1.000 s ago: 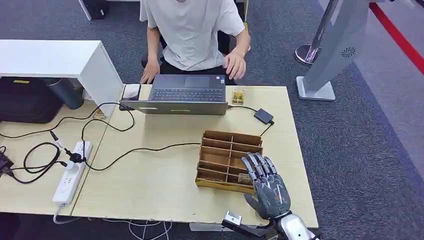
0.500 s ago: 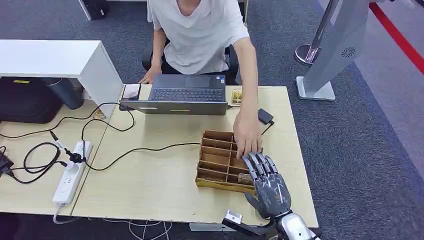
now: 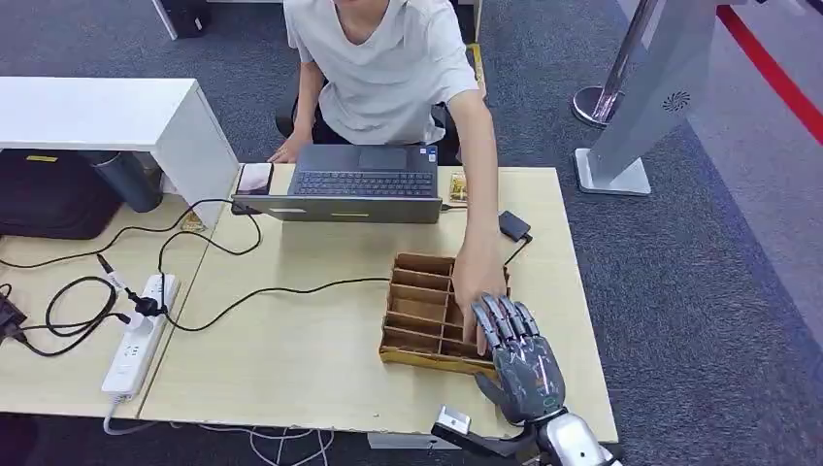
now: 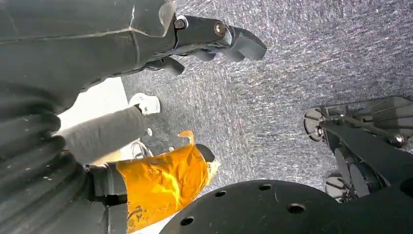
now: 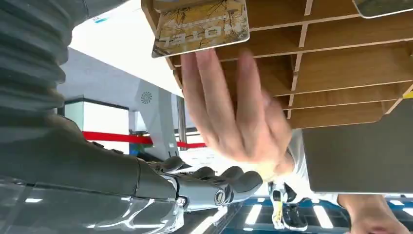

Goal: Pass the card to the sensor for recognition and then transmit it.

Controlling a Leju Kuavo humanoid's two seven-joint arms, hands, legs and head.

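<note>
Here, the right robot hand [image 3: 519, 361] hovers spread, holding nothing, at the wooden divider box's [image 3: 419, 291] near-right corner — a person's hand [image 3: 478, 283] reaches toward the card [image 5: 202, 25] lying in a box compartment.

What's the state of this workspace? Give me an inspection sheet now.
Surface: light wooden table, with a white desk beside it.
Job's things: a card printed HOTEL lies in the wooden divider tray; a second card lies beside the laptop; a black box, perhaps the sensor, sits behind the tray.
Clutter: a phone by the laptop.
Hands: right hand is open over the tray's near corner, holding nothing; left hand hangs over the carpet, fingers extended, holding nothing.
Cables: black leads run from the laptop to a white power strip.
Surroundings: a seated person's hand reaches into the tray; a grey stand on the carpet.
</note>
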